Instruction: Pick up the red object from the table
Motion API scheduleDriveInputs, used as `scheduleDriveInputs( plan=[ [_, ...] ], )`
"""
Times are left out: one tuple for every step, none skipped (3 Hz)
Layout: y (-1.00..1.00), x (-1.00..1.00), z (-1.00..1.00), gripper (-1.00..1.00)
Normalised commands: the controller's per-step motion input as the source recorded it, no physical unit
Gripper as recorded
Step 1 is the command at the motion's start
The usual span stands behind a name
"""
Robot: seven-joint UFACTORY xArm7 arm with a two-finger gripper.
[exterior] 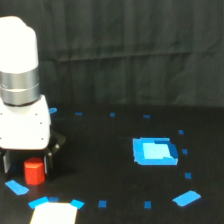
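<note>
Red-orange and matte, the red object (34, 171) stands on the black bench (110, 165) between the jaws of the gripper (27, 164), which look spread either side; it is probably light, rigid and grippy, best pinched across opposite flat faces.

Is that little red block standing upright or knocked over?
Upright: the red block stands on the black table, flat top showing, between the gripper's fingers.

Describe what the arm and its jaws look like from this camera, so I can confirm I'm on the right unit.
The arm has a rounded white upper shell, then a ribbed silver-grey metal band, then a boxy white housing. The gripper below is black, with short dark jaws. No cables or markings are visible at this resolution.
</note>
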Motion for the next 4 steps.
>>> scheduleDriveInputs(
  plan=[
    [-0.07,1.00,-1.00,-1.00],
    [0.38,0.29,-0.30,-1.00],
    [0.18,-0.26,-0.68,-1.00],
    [-0.20,-0.07,1.00,-1.00]
  ],
)
